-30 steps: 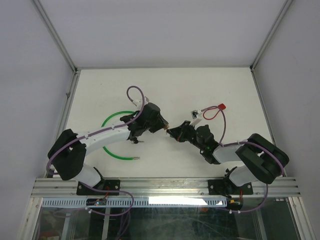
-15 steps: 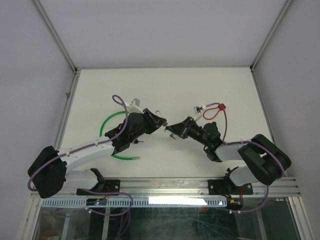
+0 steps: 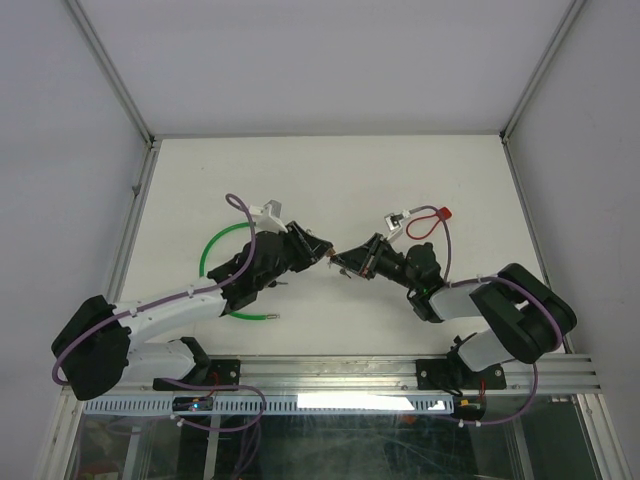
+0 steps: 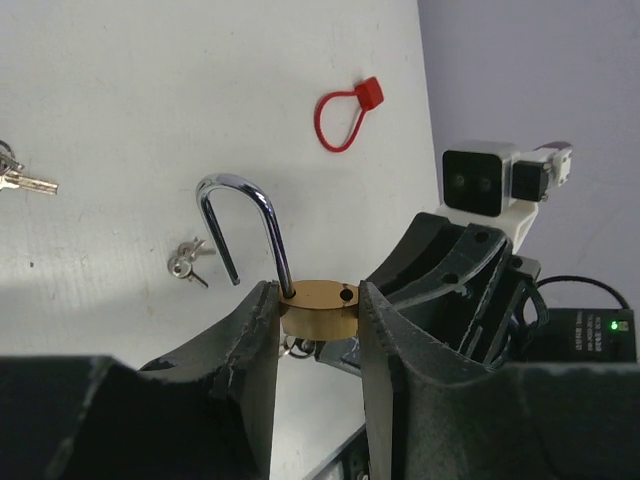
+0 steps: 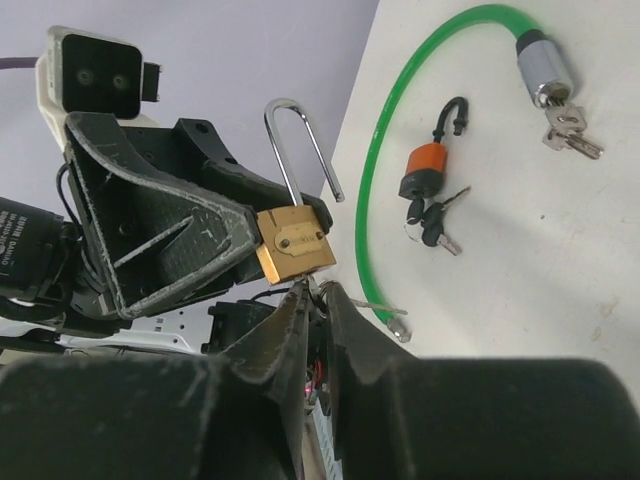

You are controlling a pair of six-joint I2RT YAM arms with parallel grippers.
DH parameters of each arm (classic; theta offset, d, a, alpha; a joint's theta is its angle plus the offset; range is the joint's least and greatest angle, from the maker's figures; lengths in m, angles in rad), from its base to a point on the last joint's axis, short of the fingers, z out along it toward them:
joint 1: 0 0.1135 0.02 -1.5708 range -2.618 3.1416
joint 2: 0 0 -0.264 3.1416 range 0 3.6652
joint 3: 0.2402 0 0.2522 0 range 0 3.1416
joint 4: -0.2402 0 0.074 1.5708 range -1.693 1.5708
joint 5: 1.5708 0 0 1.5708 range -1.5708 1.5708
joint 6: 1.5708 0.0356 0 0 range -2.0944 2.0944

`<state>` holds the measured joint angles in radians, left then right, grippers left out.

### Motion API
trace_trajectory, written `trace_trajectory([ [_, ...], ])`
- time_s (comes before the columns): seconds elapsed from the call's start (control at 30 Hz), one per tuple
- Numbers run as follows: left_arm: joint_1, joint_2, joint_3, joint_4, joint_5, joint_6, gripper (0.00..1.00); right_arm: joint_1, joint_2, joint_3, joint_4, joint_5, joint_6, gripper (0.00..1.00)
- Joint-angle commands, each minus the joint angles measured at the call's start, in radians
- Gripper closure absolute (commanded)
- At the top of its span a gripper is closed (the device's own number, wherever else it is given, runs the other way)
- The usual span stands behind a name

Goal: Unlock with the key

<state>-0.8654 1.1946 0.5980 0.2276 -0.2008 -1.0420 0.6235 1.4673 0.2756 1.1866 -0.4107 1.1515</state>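
Two claws: left claw (image 4: 316, 300) pinching brass padlock (image 5: 293, 243); right claw (image 5: 319, 297) at key (image 5: 316, 287), grip unclear.

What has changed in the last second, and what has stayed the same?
The left arm's elbow swung out toward the near left corner, while the left gripper kept its hold on the brass padlock. The right gripper shifted only slightly, staying beside it. The green cable lock and red loop stayed put.
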Motion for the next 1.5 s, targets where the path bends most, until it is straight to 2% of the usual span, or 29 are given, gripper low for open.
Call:
trace_trajectory([
  [0.0,-0.02,0.02,0.051,-0.055,0.127,0.064,0.98,-0.022,-0.039,0.054,-0.051,0.033,-0.062,0.82],
  [0.13,0.031,0.012,0.054,-0.091,0.162,0.1,0.99,-0.026,-0.125,0.06,-0.214,0.034,-0.161,0.65],
  [0.33,0.102,-0.025,0.063,-0.151,0.215,0.189,0.99,-0.031,-0.319,0.124,-0.589,0.108,-0.405,0.42],
  [0.5,0.114,-0.053,0.079,-0.194,0.238,0.279,1.0,-0.033,-0.439,0.202,-0.824,0.171,-0.588,0.3],
  [0.7,0.114,-0.054,0.097,-0.205,0.293,0.353,1.0,-0.033,-0.438,0.29,-0.928,0.149,-0.662,0.3],
  [1.17,0.112,-0.052,0.086,-0.131,0.443,0.408,1.0,-0.021,-0.237,0.368,-0.767,-0.021,-0.637,0.34],
  [1.47,0.112,-0.05,0.078,-0.122,0.452,0.416,1.0,0.004,-0.122,0.41,-0.727,-0.113,-0.614,0.38],
])
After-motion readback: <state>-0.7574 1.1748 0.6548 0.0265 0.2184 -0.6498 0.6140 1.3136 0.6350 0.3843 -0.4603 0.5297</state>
